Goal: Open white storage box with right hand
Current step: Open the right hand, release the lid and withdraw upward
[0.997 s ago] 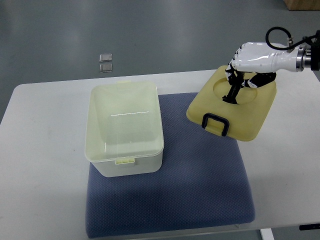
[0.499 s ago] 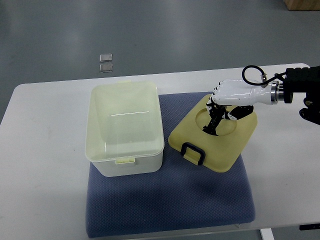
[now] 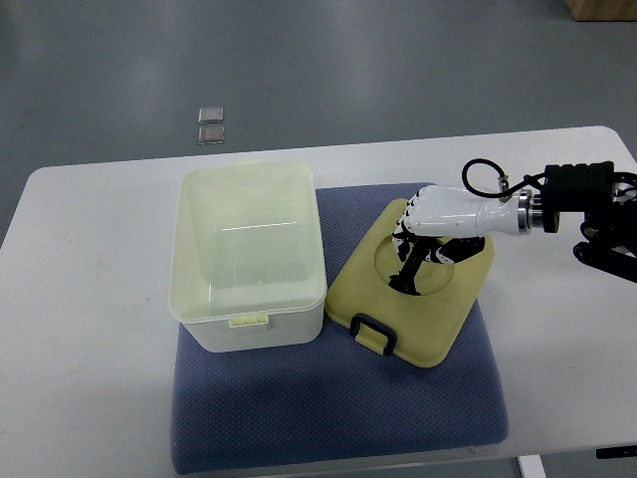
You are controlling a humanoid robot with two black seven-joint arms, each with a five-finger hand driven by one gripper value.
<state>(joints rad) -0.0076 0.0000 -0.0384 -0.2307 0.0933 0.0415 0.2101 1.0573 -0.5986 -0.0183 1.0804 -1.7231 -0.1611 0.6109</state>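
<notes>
After carrying the pale yellow plastic lid (image 3: 413, 299) down-left from the frame's upper right, the right hand (image 3: 423, 239) releases it beside the open white storage box (image 3: 249, 254); opening looks done.

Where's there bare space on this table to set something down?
The white table is bare left of the open white plastic storage box, and the blue mat is free in front of it. Crowded: right of the box, where the right hand is releasing the yellow lid.

The right hand (image 3: 423, 239) has a white shell and black fingers, a silver wrist ring, black forearm and a looped black cable.
</notes>
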